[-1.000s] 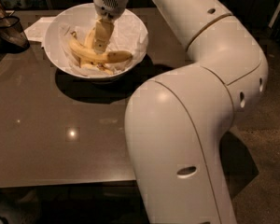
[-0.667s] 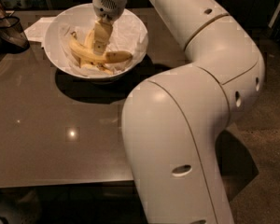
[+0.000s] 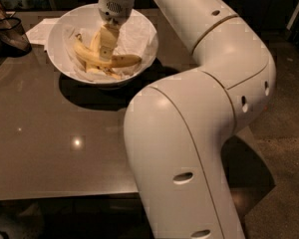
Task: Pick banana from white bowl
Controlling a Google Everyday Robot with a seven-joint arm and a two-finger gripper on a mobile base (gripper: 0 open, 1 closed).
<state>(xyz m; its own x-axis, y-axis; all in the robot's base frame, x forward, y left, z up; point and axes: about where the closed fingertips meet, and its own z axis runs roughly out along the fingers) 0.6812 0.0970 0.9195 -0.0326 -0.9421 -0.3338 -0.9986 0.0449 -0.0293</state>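
The white bowl (image 3: 58, 59) stands at the far left of the dark table, lined with crumpled white paper. Inside lie a few yellow bananas. The longest banana (image 3: 120, 60) curves across the middle of the bowl, with its brownish tip to the right. My gripper (image 3: 105, 43) reaches straight down into the bowl from above. It sits right over the bananas and touches or nearly touches the middle of the long banana. My arm hides the middle of the bowl's far rim.
A dark container (image 3: 9, 35) stands at the table's far left edge. A flat white paper sheet (image 3: 40, 31) lies beside the bowl. My bulky white arm (image 3: 189, 133) fills the right half of the view. The table's front edge (image 3: 60, 195) runs below, with the floor to the right.
The large lower arm segment has shifted left and closer in view. The gripper stays down in the bowl over the bananas. The bananas have not visibly moved.
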